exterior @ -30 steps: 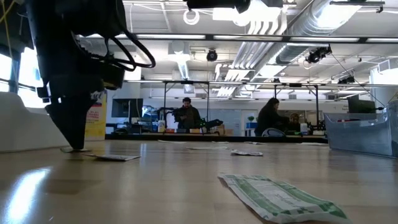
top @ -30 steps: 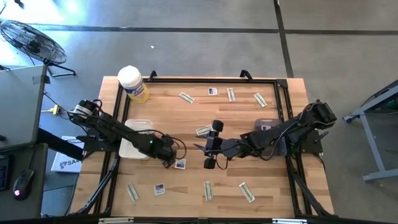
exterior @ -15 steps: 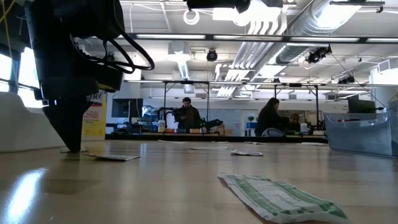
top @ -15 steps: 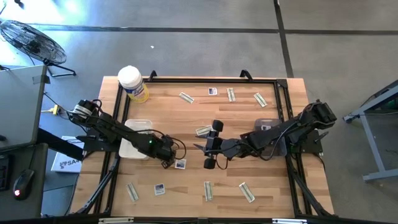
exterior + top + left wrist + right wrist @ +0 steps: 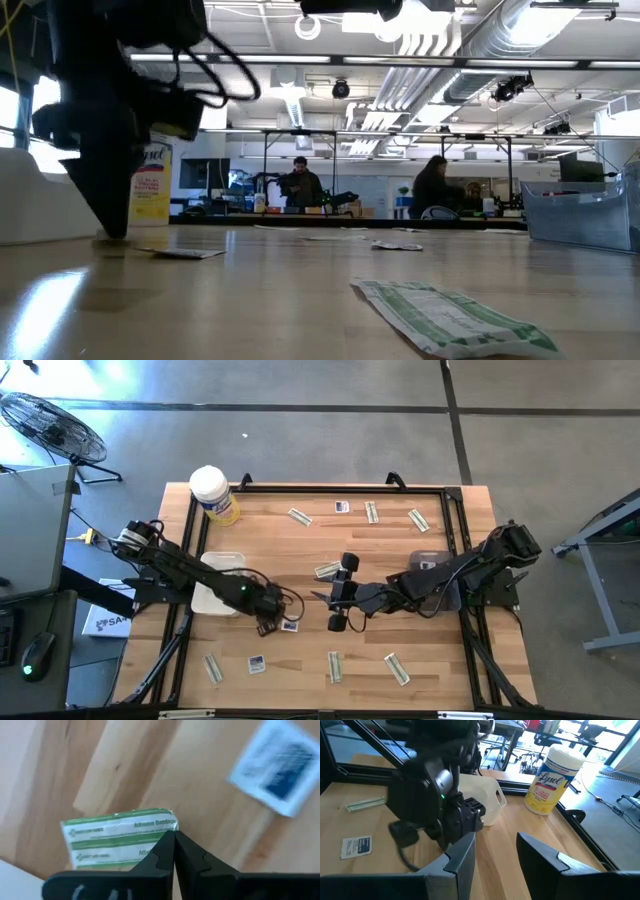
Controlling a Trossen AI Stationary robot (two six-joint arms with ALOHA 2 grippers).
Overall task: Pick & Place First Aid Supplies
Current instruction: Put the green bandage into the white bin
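Note:
My left gripper (image 5: 267,624) stands tips-down on the table's middle left, shut on a pale green adhesive bandage strip (image 5: 117,837). A white square packet with blue print (image 5: 290,625) lies flat just to its right, also seen in the left wrist view as the same white square (image 5: 280,767). My right gripper (image 5: 322,598) hovers open near the table's centre, pointing at the left arm. More strips (image 5: 327,571) (image 5: 334,666) (image 5: 397,669) and squares (image 5: 257,664) (image 5: 342,507) lie flat around the table. My left gripper pinches the bandage strip between its two fingertips at one short end (image 5: 161,831). The fingers come from above, pointing down. In the low view the fingertips (image 5: 112,232) are down at the tabletop, so the strip is at table height.
A white bin (image 5: 222,582) sits left of my left gripper, and a clear bin (image 5: 430,565) under my right arm. A yellow wipes canister (image 5: 213,495) stands at the far left corner. Black rails (image 5: 320,487) frame the table. One strip (image 5: 450,315) lies close to the low camera.
My left arm has turned and tipped a little over its fingertips, which have stayed down at the table and slid slightly toward the left; in the low view the canister now shows behind it. The right arm has kept still.

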